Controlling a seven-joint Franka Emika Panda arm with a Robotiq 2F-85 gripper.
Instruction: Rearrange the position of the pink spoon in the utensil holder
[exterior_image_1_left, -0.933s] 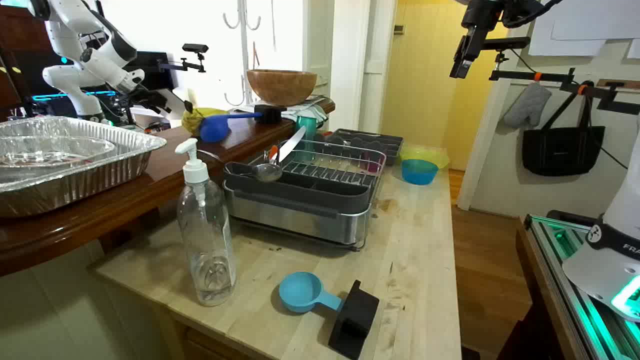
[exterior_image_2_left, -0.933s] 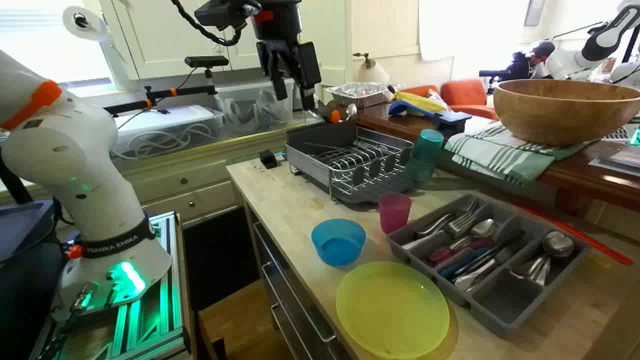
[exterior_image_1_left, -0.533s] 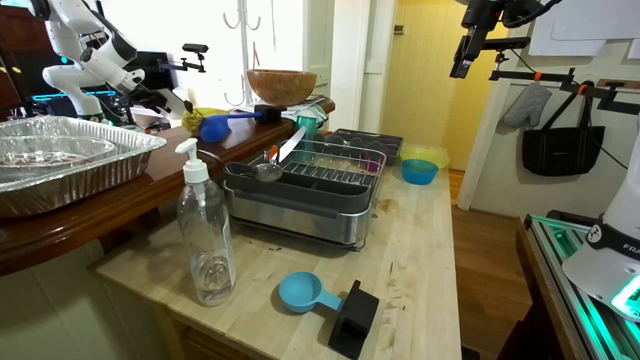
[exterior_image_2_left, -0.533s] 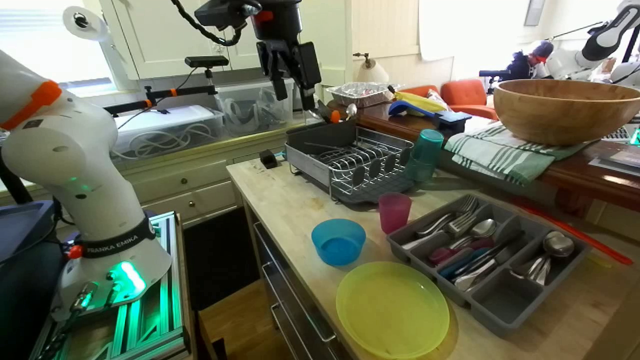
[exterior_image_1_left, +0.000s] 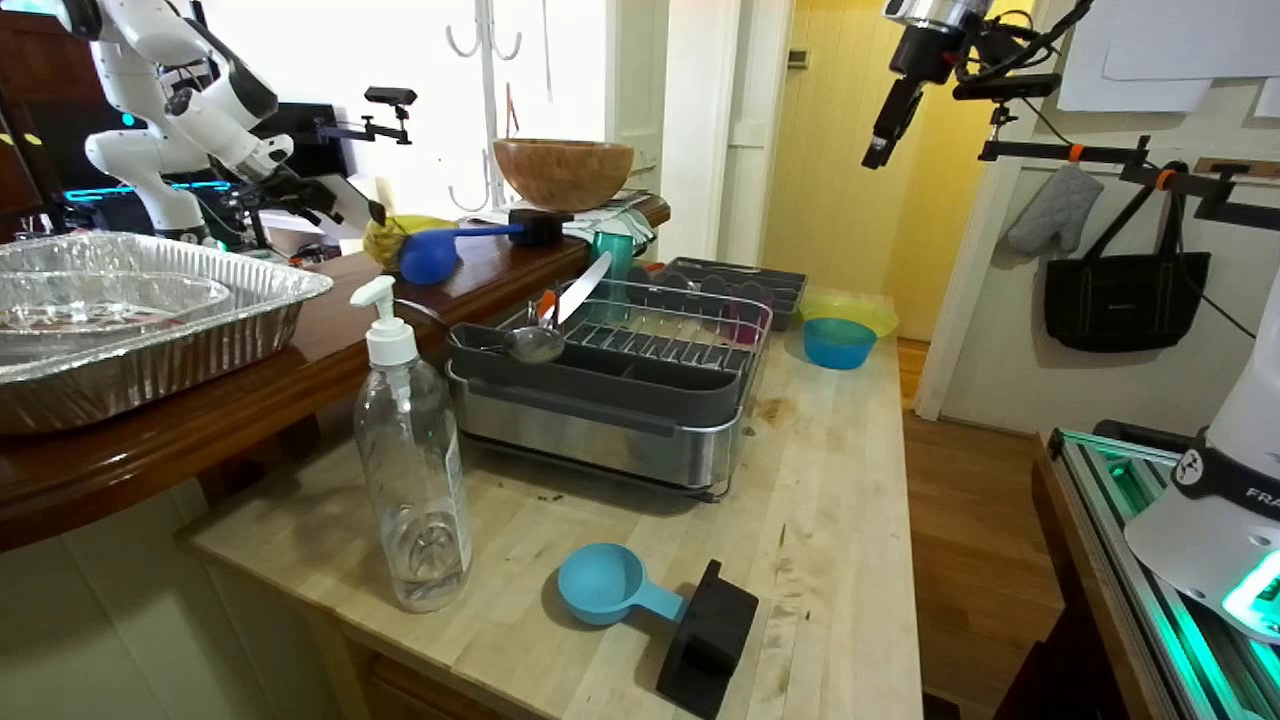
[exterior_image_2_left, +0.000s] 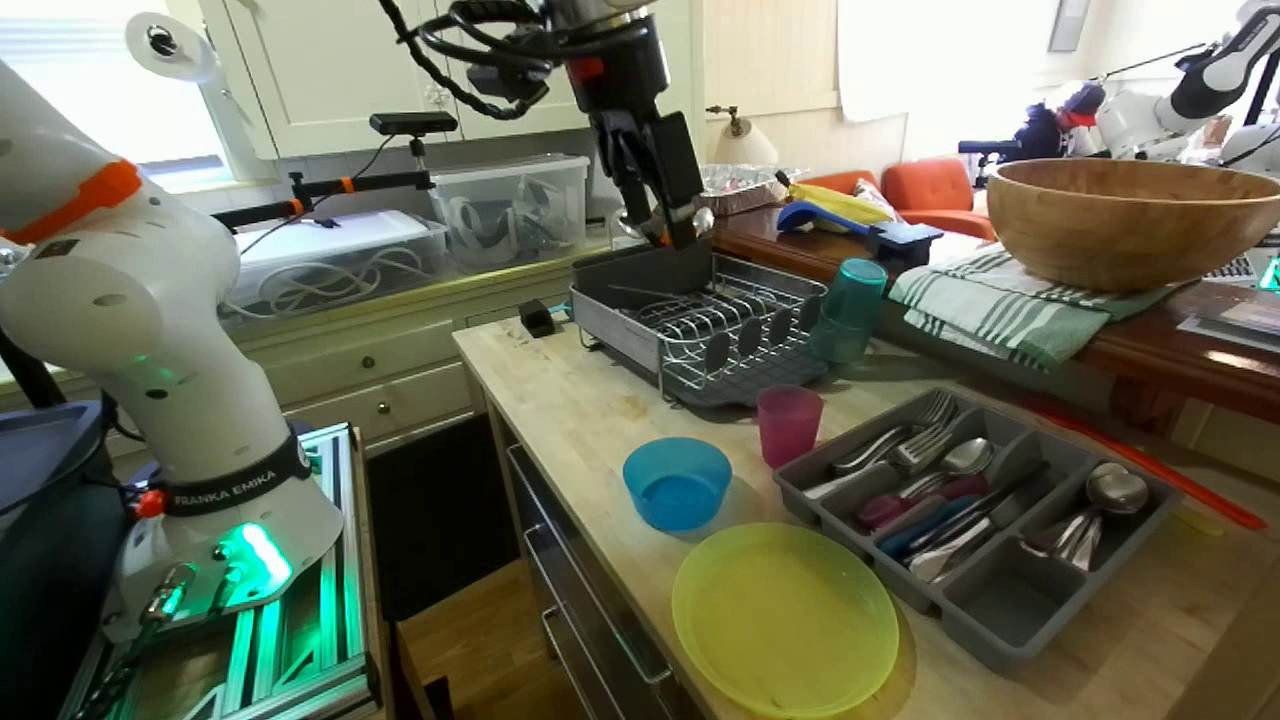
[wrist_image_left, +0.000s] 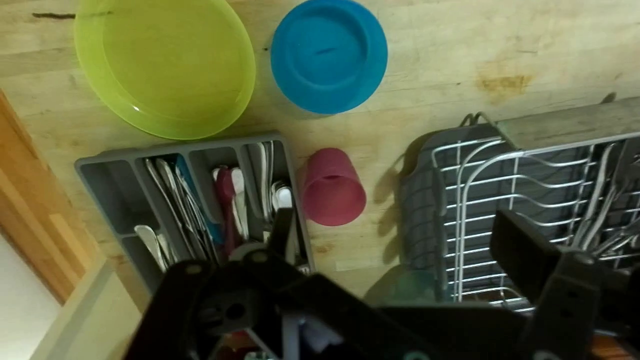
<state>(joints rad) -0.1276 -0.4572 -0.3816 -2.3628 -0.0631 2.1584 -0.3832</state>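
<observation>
Our black gripper (wrist_image_left: 395, 220) gapes wide, empty; we judge the slim pink plastic-looking spoon (wrist_image_left: 226, 192), wrist-view nine o'clock, light, best pinched mid-length.

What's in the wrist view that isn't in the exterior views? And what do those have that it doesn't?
Only the wrist view shows a dark streak on the table, at the edge of the yellow plate.
Only the exterior views show the wooden bowl and foil pan, which are in both exterior views, and the pump bottle, in an exterior view.
All share the yellow plate, blue bowl, pink cup, cutlery tray, dish rack and gripper.
</observation>
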